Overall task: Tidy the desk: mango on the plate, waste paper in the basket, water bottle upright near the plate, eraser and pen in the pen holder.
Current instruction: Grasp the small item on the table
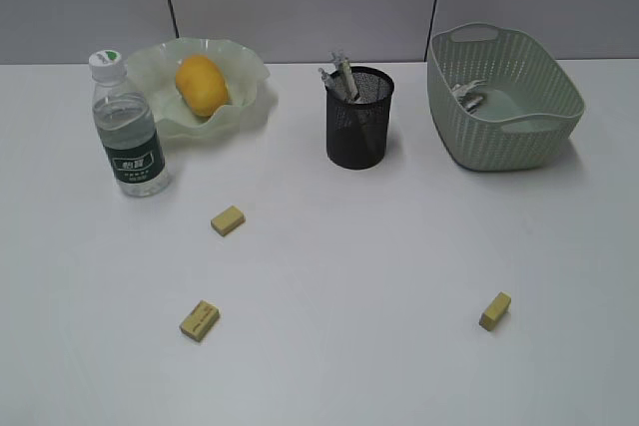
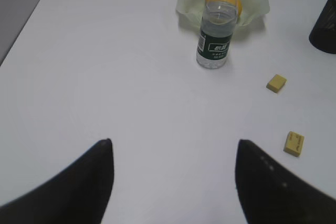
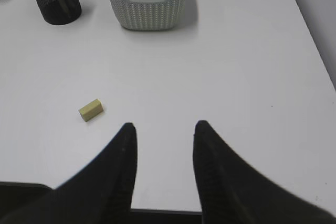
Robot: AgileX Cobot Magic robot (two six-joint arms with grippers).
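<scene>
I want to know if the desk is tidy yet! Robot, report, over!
Left gripper and right gripper open, empty. Mango on plate, bottle upright, paper in basket. Three erasers left on desk. Nothing blocking.

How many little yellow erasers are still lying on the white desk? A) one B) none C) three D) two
C: three small tan-yellow block erasers lie loose on the wide white desk, two on the left and one on the right.
</scene>
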